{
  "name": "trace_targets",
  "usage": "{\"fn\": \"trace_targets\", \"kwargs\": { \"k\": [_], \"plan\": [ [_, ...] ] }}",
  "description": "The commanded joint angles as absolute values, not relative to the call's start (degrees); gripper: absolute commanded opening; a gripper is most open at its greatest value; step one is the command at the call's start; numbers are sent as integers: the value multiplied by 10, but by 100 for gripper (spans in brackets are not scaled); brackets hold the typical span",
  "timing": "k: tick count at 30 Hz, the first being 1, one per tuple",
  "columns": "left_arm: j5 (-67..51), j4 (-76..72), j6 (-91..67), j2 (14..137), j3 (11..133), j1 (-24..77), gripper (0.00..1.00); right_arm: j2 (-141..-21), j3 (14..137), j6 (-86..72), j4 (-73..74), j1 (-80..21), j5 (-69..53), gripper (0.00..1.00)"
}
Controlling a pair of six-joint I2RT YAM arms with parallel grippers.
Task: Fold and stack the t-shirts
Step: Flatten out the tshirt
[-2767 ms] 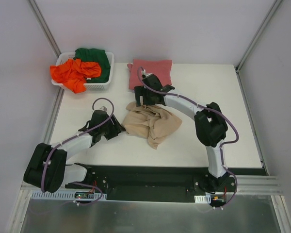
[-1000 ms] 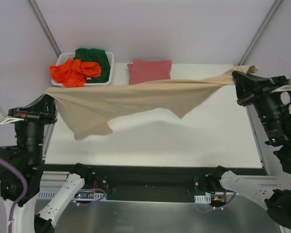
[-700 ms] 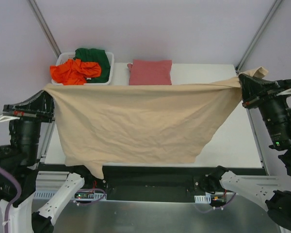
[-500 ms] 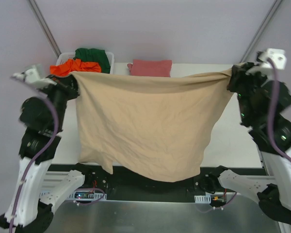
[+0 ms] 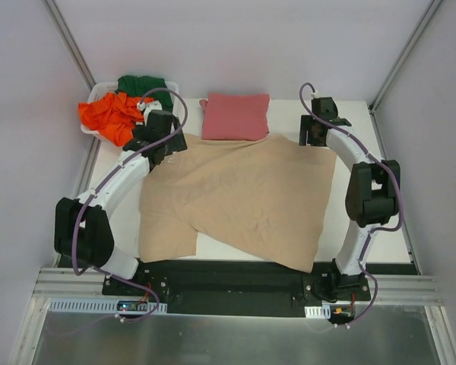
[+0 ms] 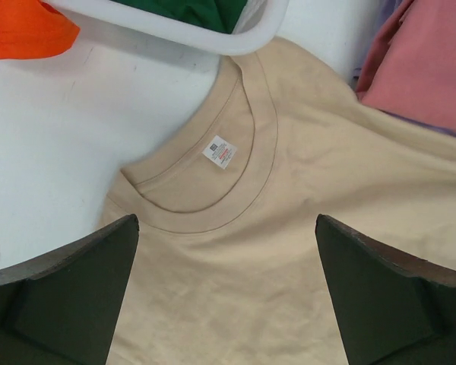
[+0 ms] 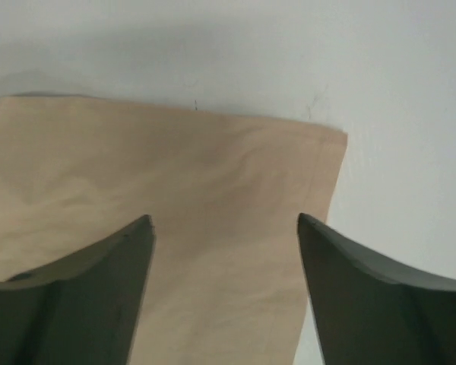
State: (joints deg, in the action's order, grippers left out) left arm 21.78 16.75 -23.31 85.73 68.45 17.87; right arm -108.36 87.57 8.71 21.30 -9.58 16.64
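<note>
The tan-beige t-shirt (image 5: 243, 198) lies spread on the white table, its near hem hanging over the front edge. My left gripper (image 5: 167, 144) is open above its collar (image 6: 213, 182) at the far left corner. My right gripper (image 5: 313, 137) is open above its far right corner (image 7: 289, 152). Neither holds cloth. A folded pinkish-red shirt (image 5: 235, 115) lies at the back, with a sliver of lavender cloth (image 6: 365, 76) under it. The orange shirt (image 5: 110, 114) and dark green shirt (image 5: 144, 85) lie in the basket.
The white slotted basket (image 5: 99, 93) stands at the back left corner, its rim (image 6: 213, 42) just beyond the collar. Grey walls and frame posts close in the table on three sides. Bare table (image 5: 365, 182) shows right of the tan shirt.
Both arms held the tan shirt stretched in the air, then came down and forward. The shirt now lies flat on the table and both grippers have let go.
</note>
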Motion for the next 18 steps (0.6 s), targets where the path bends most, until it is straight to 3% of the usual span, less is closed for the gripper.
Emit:
{"fn": "trace_targets", "kwargs": {
  "k": [1, 2, 10, 18],
  "plan": [
    [201, 160, -260, 817, 672, 170, 99, -1044, 927, 56, 221, -92, 130, 91],
    [189, 164, -265, 809, 663, 170, 99, -1033, 916, 50, 221, -93, 132, 96],
    [104, 173, -323, 711, 535, 170, 99, -856, 731, -58, 262, -106, 58, 96],
    [20, 173, -353, 650, 445, 171, 99, -706, 506, -169, 301, -243, 23, 96]
  ]
}}
